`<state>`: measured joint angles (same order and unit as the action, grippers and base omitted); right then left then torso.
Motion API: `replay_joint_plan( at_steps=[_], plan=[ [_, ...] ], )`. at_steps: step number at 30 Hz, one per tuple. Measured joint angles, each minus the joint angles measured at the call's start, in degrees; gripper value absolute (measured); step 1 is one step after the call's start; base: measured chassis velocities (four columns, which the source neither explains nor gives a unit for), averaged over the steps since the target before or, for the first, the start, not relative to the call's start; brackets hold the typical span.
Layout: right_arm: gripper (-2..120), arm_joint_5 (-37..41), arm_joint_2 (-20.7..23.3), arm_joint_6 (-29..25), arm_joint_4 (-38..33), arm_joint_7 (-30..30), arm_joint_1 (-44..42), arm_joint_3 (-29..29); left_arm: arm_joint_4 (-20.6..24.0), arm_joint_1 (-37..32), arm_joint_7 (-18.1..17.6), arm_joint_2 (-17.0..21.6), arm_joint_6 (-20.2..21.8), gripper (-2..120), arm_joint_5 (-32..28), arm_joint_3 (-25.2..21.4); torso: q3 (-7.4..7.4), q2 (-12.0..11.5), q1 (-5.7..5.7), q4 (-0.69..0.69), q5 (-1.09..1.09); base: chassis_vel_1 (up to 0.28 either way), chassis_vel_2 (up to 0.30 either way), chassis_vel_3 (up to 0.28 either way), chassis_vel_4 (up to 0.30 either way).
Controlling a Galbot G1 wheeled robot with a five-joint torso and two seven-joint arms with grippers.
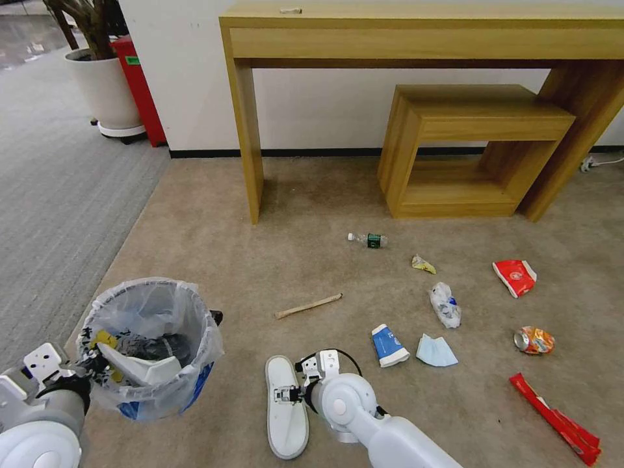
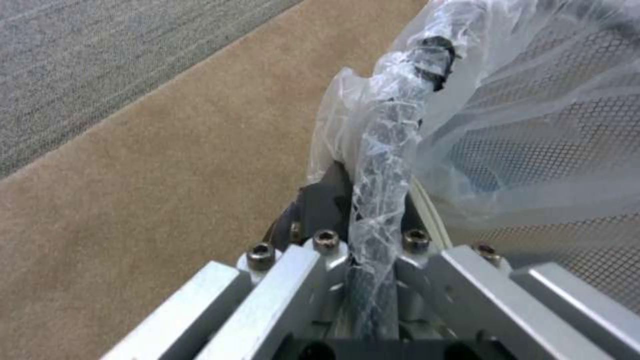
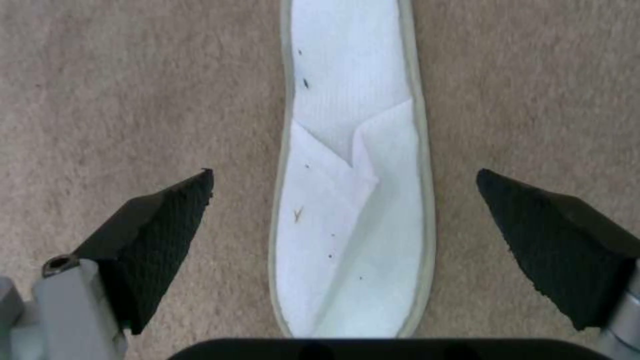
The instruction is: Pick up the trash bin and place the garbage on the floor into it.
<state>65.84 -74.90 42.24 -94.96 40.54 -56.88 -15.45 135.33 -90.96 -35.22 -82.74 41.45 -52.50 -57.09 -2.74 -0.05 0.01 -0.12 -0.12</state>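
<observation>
Right gripper (image 3: 343, 200) has its fingers (image 3: 160, 225) spread wide, one black pad on each side of the white slipper (image 3: 350, 175), hanging just above it and not touching yet as far as I can tell. The slipper lies flat on the beige floor (image 1: 214, 221), sole down, roughly centred in the gap.

Left gripper (image 2: 373, 280) is clamped on the rim of the trash bin (image 1: 153, 348), fingers closed with the bag liner (image 2: 387, 150) pinched in between. The bin sits low on the robot's left, near the slipper, and already has some stuff in it, including what looks like another white slipper.

The rest of the garbage is scattered further out: wooden stick (image 1: 309, 305), blue-white cup (image 1: 389, 344), pale-blue mask (image 1: 435, 351), a crumpled plastic thing (image 1: 445, 304), green-labelled bottle (image 1: 370, 240), a small yellow scrap (image 1: 423, 264), a red wrapper (image 1: 515, 277), orange can (image 1: 533, 340) and a long red wrapper (image 1: 556, 419). The wooden desk (image 1: 416, 32) stands against the wall behind it all.

What worries me: the slipper is thin and floppy, so if the fingers close too high they'll just skim over it, and too low they'll dig into the carpet. Pinched across the width, it may fold or droop and catch the rim on the way in. Also, the left grip has a lot of slippery liner in it, so the bin could tilt or slide.
</observation>
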Motion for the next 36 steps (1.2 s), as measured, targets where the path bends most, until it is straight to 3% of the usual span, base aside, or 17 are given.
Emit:
replay_joint_plan(
  at_steps=[24,28,30,36],
  plan=[
    [100,-4.3,-4.0,-0.1,7.4,-2.5,-1.4,0.8,-0.1,0.0,0.3,-0.6,-0.1,1,1.0,1.1,0.0,0.0,0.0,0.0,0.0,0.0,0.0,0.0,0.0],
    [98,-4.8,-4.4,-0.1,8.0,-3.0,-1.4,0.7,-0.1,-0.1,0.4,-0.7,-0.2,1,1.0,1.1,0.0,0.0,0.0,0.0,0.0,0.0,0.0,0.0,0.0],
    [84,-5.6,-5.1,-0.1,8.9,-3.8,-1.3,0.6,-0.1,-0.2,0.4,-0.8,-0.2,1,1.0,1.1,0.0,0.0,0.0,0.0,0.0,0.0,0.0,0.0,0.0],
    [82,-6.5,-5.8,-0.1,9.7,-4.7,-1.1,0.5,-0.1,-0.1,0.7,-0.8,-0.3,1,1.0,0.9,0.0,0.0,0.0,0.0,0.01,0.0,0.0,0.0,0.0]
  ],
)
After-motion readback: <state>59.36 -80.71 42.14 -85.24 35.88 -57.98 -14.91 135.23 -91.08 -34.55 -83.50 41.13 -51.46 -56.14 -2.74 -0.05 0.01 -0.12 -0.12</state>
